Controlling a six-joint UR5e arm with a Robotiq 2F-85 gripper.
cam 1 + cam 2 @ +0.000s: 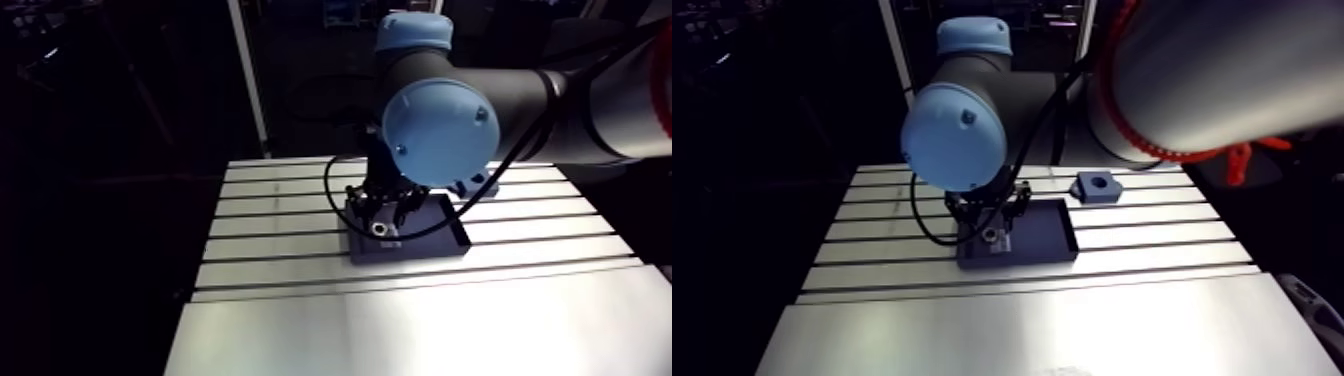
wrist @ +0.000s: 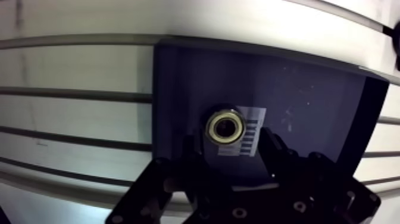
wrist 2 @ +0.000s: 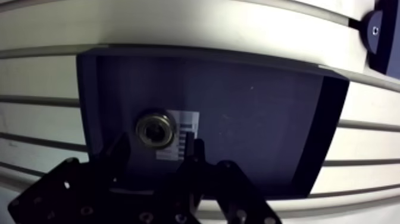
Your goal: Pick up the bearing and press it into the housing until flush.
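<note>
The released tool hangs over the tray, fingers spread either side of the bearing for gripping; the housing sits apart on the bench.

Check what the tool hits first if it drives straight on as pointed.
Probably the tray floor: the open tool seems to straddle the bearing, which would end up between its fingers. Depth unclear.
</note>
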